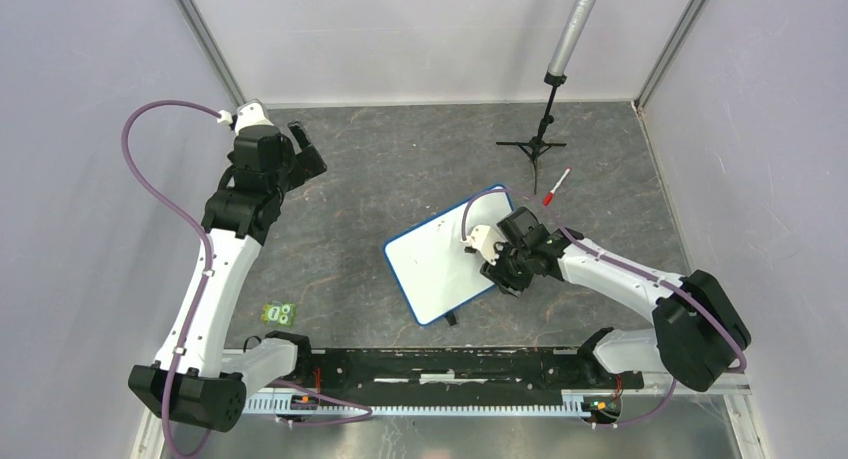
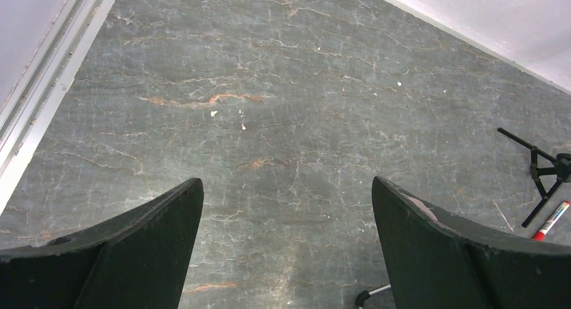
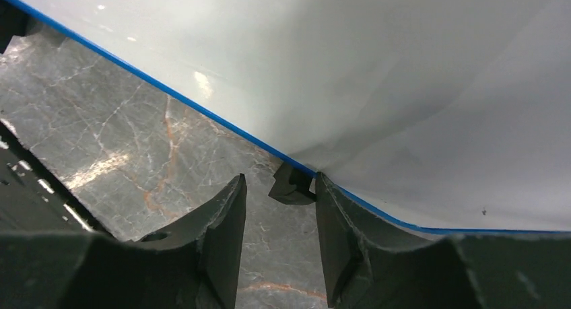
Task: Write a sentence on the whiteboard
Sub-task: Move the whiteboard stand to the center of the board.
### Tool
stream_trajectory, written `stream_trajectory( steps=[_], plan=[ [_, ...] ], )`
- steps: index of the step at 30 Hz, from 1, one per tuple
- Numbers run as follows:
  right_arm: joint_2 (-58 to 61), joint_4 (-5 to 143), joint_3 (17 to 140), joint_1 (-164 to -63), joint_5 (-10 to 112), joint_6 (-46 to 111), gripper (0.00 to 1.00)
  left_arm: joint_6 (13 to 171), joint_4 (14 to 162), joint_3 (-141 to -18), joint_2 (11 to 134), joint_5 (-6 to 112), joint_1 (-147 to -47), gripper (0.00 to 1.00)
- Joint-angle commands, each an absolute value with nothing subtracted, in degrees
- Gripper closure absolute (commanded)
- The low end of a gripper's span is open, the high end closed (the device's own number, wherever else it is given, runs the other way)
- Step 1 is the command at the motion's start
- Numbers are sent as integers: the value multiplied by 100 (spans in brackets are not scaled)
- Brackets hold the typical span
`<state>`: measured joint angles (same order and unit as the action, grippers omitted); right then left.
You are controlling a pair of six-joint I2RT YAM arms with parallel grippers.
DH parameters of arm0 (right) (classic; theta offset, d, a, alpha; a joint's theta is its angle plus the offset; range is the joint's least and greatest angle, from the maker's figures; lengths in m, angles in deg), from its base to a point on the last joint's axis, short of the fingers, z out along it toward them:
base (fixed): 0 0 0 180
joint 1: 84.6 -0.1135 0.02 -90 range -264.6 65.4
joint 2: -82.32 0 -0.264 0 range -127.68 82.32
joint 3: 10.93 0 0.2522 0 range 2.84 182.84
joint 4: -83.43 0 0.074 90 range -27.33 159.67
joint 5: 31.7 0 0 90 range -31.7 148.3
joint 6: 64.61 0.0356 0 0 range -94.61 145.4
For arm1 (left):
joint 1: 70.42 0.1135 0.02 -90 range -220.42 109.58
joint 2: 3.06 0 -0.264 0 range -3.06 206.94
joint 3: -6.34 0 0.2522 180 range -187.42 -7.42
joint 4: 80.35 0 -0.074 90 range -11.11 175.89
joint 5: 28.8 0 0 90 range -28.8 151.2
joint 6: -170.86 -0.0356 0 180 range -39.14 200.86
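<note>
The whiteboard point(image 1: 440, 269), white with a blue rim, lies tilted at the middle of the table. Its face is blank and the sentence is not in view. My right gripper point(image 1: 505, 277) sits at the board's right edge. In the right wrist view its jaws point(image 3: 277, 181) stand apart with nothing between them. The board's blue rim point(image 3: 202, 110) and a black foot point(image 3: 291, 186) lie just past the fingertips. My left gripper point(image 1: 305, 144) hangs wide open at the back left, over bare table point(image 2: 287, 181). A red-capped marker point(image 1: 556, 186) lies behind the board.
A small black tripod stand point(image 1: 540, 144) with a grey pole stands at the back right, near the marker point(image 2: 552, 220). A green card point(image 1: 279, 312) lies by the left arm's base. Walls close in the table on three sides.
</note>
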<state>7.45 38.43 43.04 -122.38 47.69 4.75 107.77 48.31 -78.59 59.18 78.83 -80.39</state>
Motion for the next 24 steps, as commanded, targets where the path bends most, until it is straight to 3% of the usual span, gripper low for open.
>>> stream_trajectory(
  steps=[1,5,12,15,17,20,24],
  plan=[
    [612,3228,4484,-12392,4053,614,53,10759,5021,-7897,5888,7865,-8006,0],
    [742,3249,4493,-12453,3814,737,50,10756,5020,-7879,5870,7839,-8004,0],
    [1272,3119,4675,-12467,3777,510,34,10609,4982,-7935,5933,7282,-8000,0],
    [1582,2934,4826,-12415,3596,185,19,10414,4934,-7997,6008,6836,-8000,0],
    [1877,2983,4851,-12393,3646,146,4,10290,4926,-8010,6050,6550,-8000,0],
    [2111,3002,5121,-12067,3602,87,2,10216,4899,-8057,6105,6314,-8000,0],
    [2087,3128,5696,-10607,2790,356,2,10113,4854,-8157,6152,6223,-8000,0]
  ],
)
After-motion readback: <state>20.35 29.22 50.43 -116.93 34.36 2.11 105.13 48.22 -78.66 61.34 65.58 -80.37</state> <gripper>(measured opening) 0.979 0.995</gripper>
